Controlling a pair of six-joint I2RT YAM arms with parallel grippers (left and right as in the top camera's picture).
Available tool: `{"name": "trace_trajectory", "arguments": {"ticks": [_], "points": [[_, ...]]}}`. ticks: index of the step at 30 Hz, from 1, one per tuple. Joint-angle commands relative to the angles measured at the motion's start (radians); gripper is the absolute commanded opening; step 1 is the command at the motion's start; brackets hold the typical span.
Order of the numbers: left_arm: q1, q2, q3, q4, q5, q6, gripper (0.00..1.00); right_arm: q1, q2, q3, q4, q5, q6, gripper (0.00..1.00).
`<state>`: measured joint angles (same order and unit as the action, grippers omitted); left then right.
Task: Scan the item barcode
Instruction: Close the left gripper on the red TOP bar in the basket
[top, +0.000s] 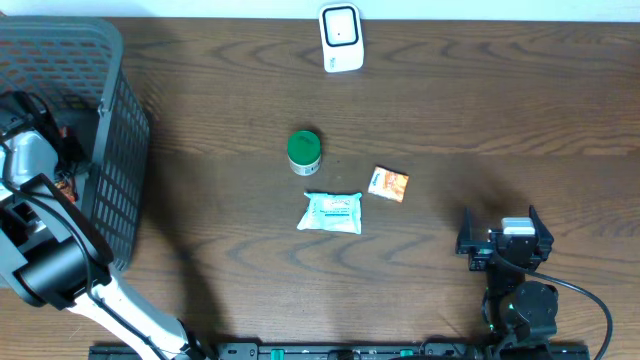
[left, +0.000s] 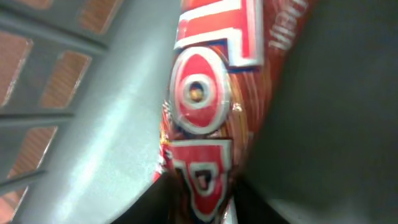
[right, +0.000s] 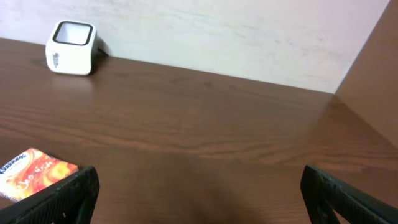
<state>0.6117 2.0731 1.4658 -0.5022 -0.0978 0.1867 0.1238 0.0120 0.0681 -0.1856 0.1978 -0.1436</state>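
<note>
Inside the grey basket (top: 112, 120) at the far left, my left gripper (left: 202, 200) reaches down. A red packet (left: 211, 93) with large white-edged letters fills the left wrist view, and its lower end sits pinched between my two dark fingers. Any barcode on it is hidden. The white scanner (top: 341, 38) stands at the table's far edge and is also in the right wrist view, scanner (right: 73, 38) at upper left. My right gripper (top: 505, 240) rests open near the front right, far from the scanner, with nothing between its fingers (right: 68, 196).
A green-lidded jar (top: 304, 151), a white wipes pack (top: 331, 212) and an orange sachet (top: 388, 184) lie mid-table. The sachet (right: 34, 171) is just left of my right gripper. The basket's slotted wall (left: 68, 124) is close beside the red packet.
</note>
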Motion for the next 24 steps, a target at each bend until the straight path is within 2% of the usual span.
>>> {"name": "trace_trajectory", "arguments": {"ticks": [1, 2, 6, 10, 16, 24], "points": [[0.007, 0.083, -0.045, -0.049, 0.05, 0.01, 0.1, 0.008, -0.005, -0.004, 0.014, 0.004, -0.011, 0.99], [0.007, 0.082, -0.044, -0.055, 0.05, 0.01, 0.08, 0.008, -0.005, -0.004, 0.013, -0.006, -0.01, 0.99], [0.007, 0.061, -0.044, -0.066, 0.05, -0.027, 0.07, 0.008, -0.005, 0.002, 0.046, -0.135, -0.01, 0.99], [0.007, -0.024, -0.039, -0.065, 0.055, -0.096, 0.08, 0.008, -0.003, 0.052, 0.042, -0.147, 0.053, 0.99], [0.007, -0.312, -0.039, -0.072, 0.061, -0.1, 0.07, 0.008, 0.08, 0.238, -0.17, -0.159, 0.099, 0.99], [0.007, -0.651, -0.039, -0.077, 0.065, -0.246, 0.08, 0.008, 0.345, 0.438, -0.357, -0.216, 0.151, 0.99]]}}
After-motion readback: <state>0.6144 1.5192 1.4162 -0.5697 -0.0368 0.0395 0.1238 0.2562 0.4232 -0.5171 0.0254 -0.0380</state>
